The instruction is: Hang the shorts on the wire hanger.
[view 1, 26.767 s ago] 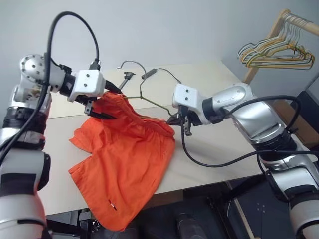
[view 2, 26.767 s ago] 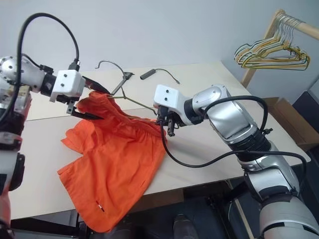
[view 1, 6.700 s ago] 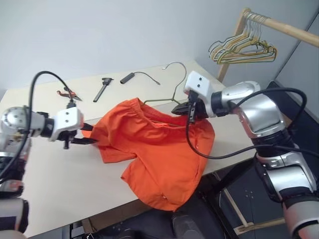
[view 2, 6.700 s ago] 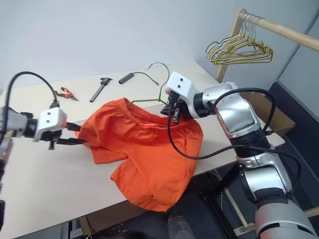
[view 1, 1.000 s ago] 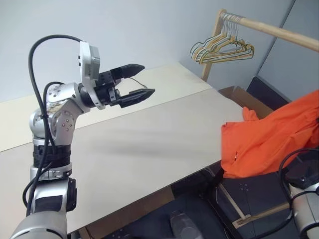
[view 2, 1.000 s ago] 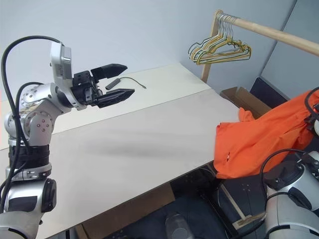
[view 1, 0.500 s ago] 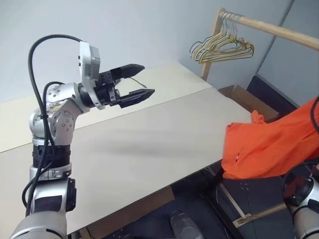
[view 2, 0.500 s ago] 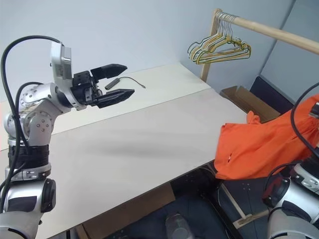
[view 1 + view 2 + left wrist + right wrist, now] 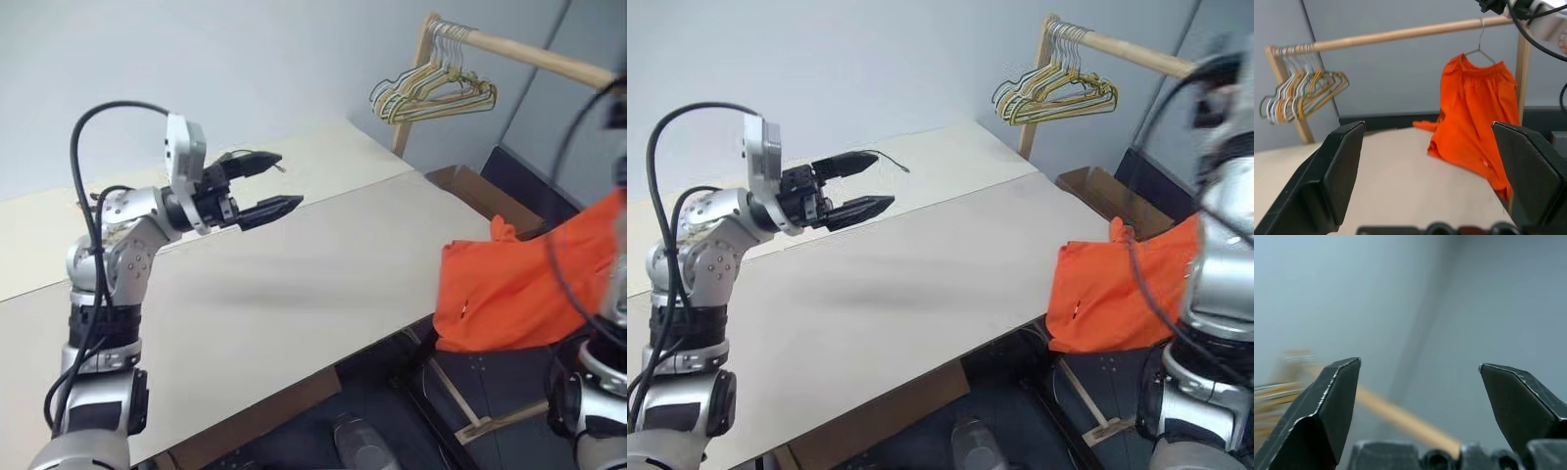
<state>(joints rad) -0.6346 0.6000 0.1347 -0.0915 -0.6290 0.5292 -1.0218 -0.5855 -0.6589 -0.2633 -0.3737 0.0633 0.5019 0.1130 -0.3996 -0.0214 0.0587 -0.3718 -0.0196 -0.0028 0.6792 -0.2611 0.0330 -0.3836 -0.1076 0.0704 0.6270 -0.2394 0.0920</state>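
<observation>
My shorts (image 9: 1474,115) hang on the wire hanger (image 9: 1480,44), hooked over the wooden rail (image 9: 1400,35) just past the table (image 9: 323,264) edge. I judge the hanging done, so I should draw clear without brushing the fabric. My right gripper (image 9: 1420,396) and left gripper (image 9: 263,183) both gape, empty (no containers here).

One pair of orange shorts (image 9: 1476,115) on one wire hanger (image 9: 1480,43) is counted on the single wooden rail (image 9: 1400,34) ahead of the left pincer (image 9: 1427,166), where one bunch of hangers (image 9: 1303,93) is also seen, above one tabletop (image 9: 294,284).
</observation>
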